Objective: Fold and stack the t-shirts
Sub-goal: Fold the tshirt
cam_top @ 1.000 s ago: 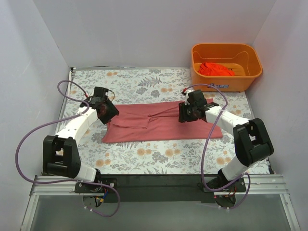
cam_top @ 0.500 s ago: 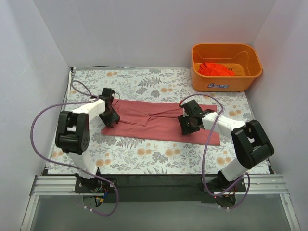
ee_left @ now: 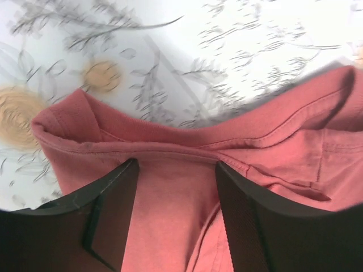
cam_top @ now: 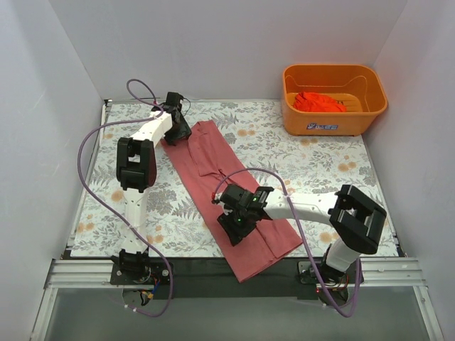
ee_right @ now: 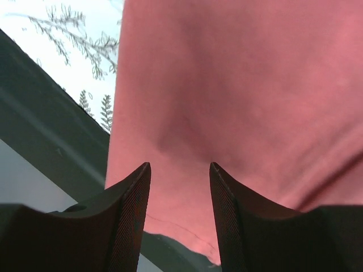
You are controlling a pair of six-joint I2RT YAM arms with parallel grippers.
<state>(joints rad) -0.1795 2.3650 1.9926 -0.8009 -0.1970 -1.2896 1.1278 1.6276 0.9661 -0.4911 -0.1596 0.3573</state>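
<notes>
The dusty pink-red t-shirt (cam_top: pixel 213 160) lies in a long diagonal strip from the far left of the table to its near edge, where its end hangs over the black front rail. My left gripper (cam_top: pixel 176 131) stands at the far end, jaws open, fingertips down on the folded hem (ee_left: pixel 272 141). My right gripper (cam_top: pixel 234 226) is over the near end, also open, with flat cloth (ee_right: pixel 238 85) between and under its fingers. The brighter orange-red t-shirt (cam_top: pixel 320 101) lies crumpled in the basket.
The orange plastic basket (cam_top: pixel 334 122) stands at the far right corner. A floral tablecloth (cam_top: pixel 320 163) covers the table. White walls close in on the left, back and right. The black front rail (ee_right: pixel 51 130) runs right beside my right gripper.
The pink-red shirt has swung from lying across the table to a diagonal. My left gripper moved to the far left corner; my right gripper came toward the near edge.
</notes>
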